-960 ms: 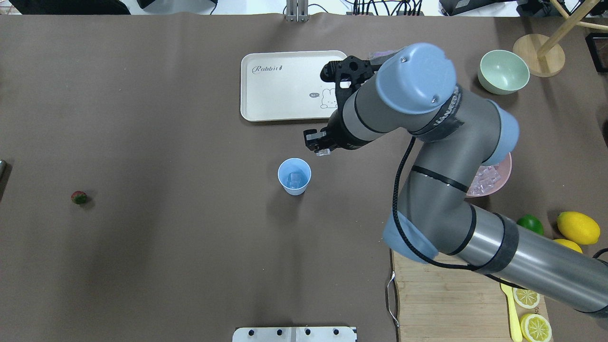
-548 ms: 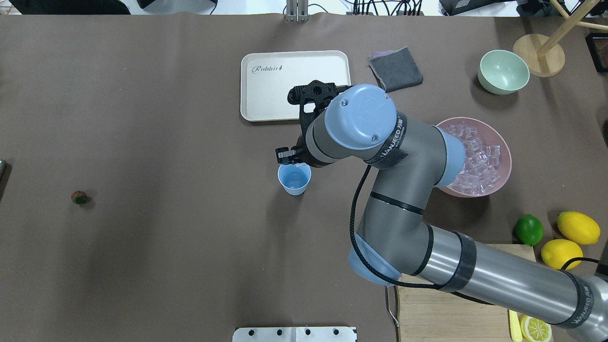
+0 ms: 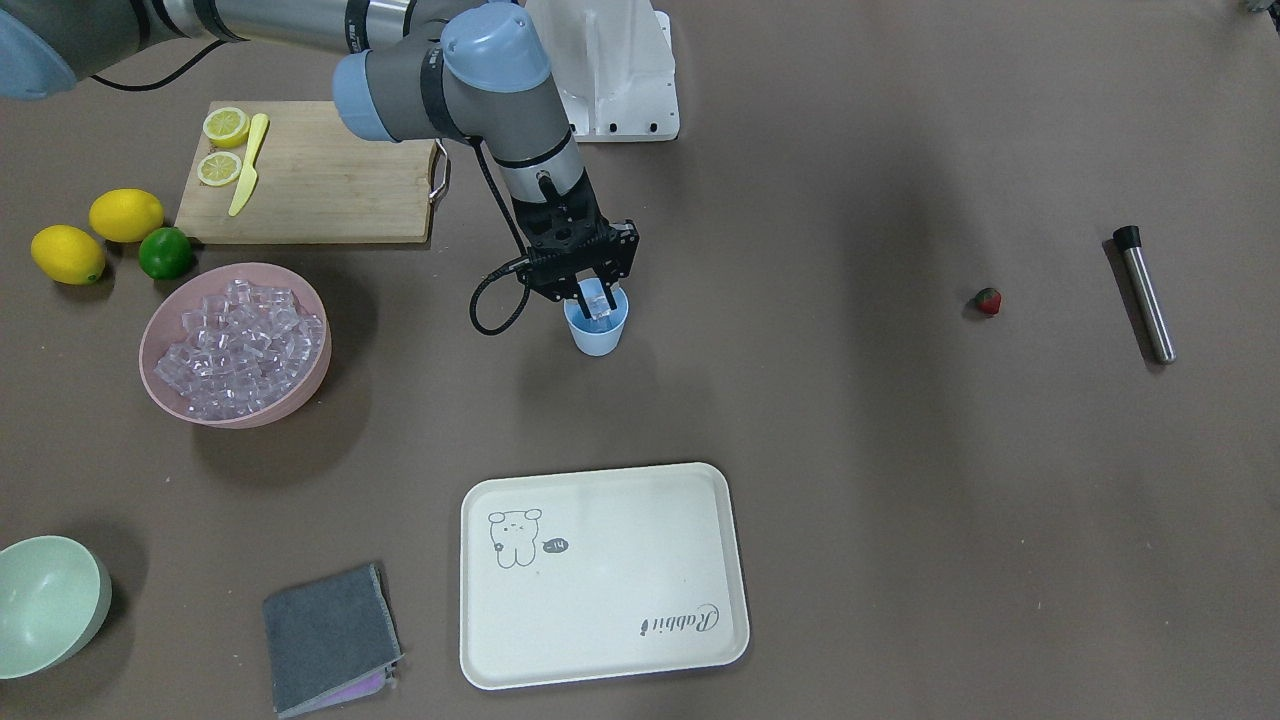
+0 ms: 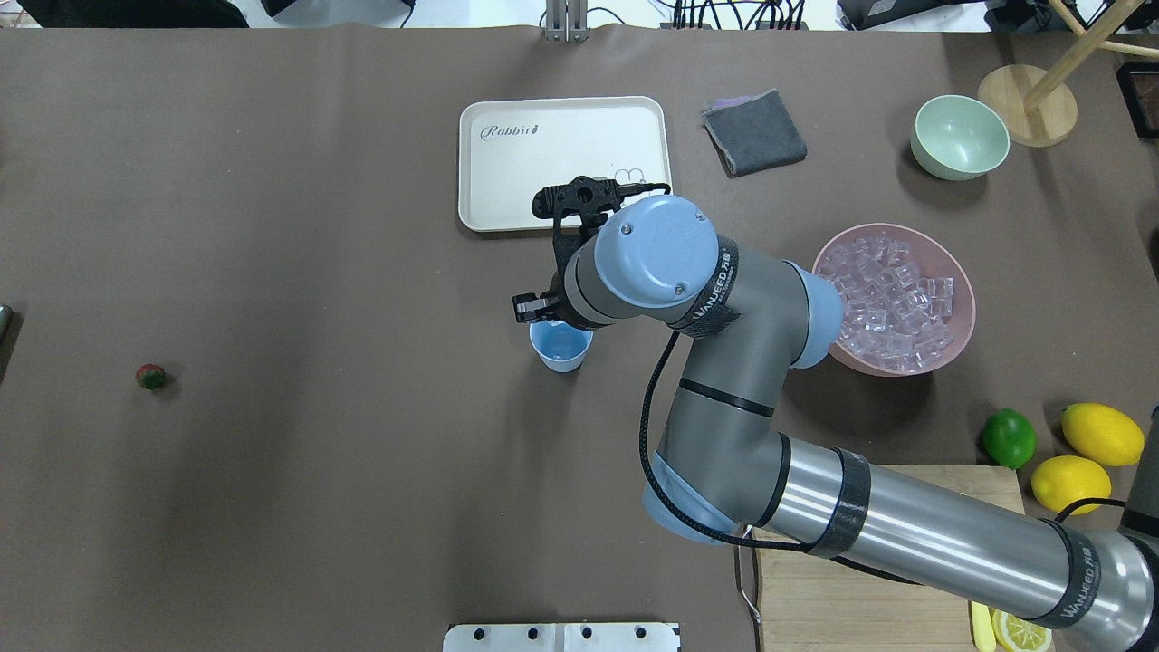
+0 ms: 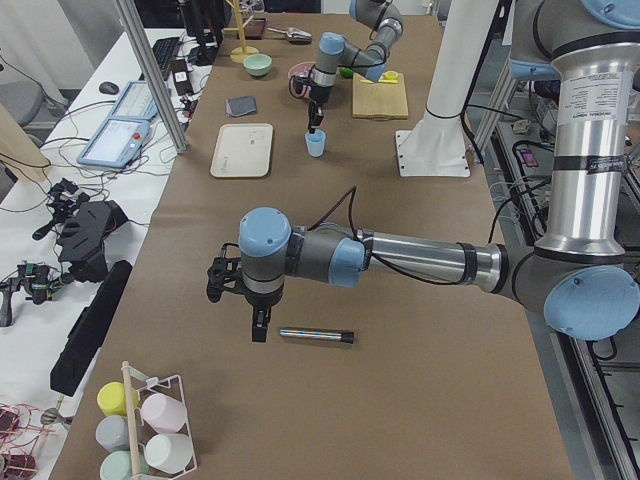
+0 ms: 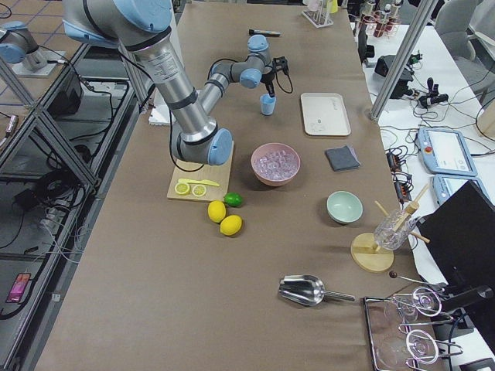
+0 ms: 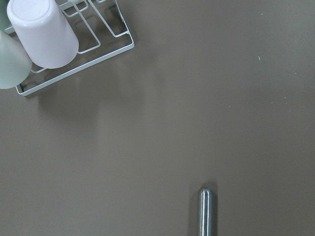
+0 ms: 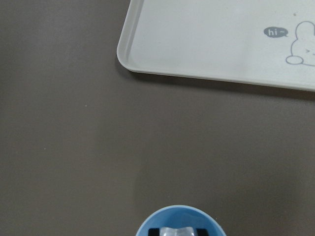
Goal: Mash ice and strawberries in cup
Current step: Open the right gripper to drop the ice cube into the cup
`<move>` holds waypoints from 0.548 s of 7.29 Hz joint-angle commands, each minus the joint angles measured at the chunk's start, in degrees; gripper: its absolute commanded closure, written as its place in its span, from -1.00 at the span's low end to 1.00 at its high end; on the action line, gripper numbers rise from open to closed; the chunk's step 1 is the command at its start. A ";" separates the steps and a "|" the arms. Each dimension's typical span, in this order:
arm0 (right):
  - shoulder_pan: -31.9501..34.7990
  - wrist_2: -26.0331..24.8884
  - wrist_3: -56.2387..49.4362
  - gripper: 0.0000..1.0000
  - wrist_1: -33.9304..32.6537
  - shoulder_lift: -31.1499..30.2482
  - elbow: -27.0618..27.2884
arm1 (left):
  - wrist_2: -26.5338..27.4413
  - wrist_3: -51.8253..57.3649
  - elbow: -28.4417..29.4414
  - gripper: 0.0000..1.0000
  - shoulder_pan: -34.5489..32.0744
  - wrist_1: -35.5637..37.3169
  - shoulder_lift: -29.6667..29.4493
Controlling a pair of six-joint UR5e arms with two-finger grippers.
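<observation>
- Hanging straight over the cup (image 3: 598, 338), the right claw (image 3: 597, 299) pinched one ice cube (image 8: 178, 232) between its narrowed fingers, level with the rim.
- The cup stood upright on the brown bench (image 3: 850, 450), its mouth open beneath the cube.
- More ice (image 3: 238, 340) filled a pink bowl (image 3: 300, 390) on the robot's right of the cup, near but apart from it.
- The strawberry (image 3: 988, 301) lay alone on the bench, well apart from the cup on the robot's left.
- A steel rod (image 3: 1145, 295) lay further from the cup than the berry, on the same side.
- The left claw (image 5: 258, 328) hung just beside that rod; whether it was wide or narrow I could not tell.
- A cream tray (image 3: 600, 575) sat on the cup's far side from the robot.
</observation>
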 commanded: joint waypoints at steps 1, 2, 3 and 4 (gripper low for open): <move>0.18 -0.04 1.41 -1.00 0.01 -0.59 0.39 | -0.09 0.00 1.03 -0.96 0.11 -0.03 -0.63; 0.27 0.30 1.85 -1.00 -0.68 -0.59 1.00 | -0.09 0.00 1.04 -0.96 0.11 -0.03 -0.90; 1.49 1.35 1.77 -1.00 -3.65 -0.59 3.19 | -0.09 -0.17 0.60 -0.96 0.11 0.06 -1.07; 4.63 6.15 1.68 -1.00 -9.59 -0.33 6.60 | -1.39 -2.26 -0.62 -0.96 0.11 0.06 -1.86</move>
